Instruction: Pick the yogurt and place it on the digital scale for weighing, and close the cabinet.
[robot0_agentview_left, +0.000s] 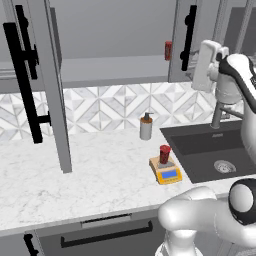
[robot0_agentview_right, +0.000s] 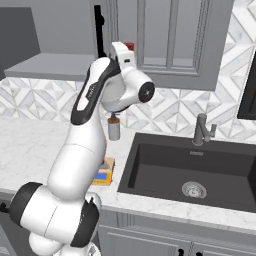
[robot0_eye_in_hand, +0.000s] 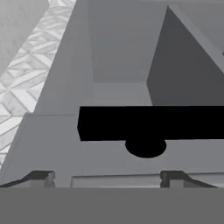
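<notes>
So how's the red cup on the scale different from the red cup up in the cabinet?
The yogurt stands on the scale down on the counter; the second cup stands on the shelf of the open cabinet. The yogurt is in the open; the second cup is partly hidden by the right door. Both are small, red and upright.

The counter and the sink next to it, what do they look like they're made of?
The counter looks like polished marble or an imitation: white with faint grey veining. The sink looks like dark matte composite or coated metal: an even charcoal basin without shine, and a lighter metal-looking drain.
</notes>
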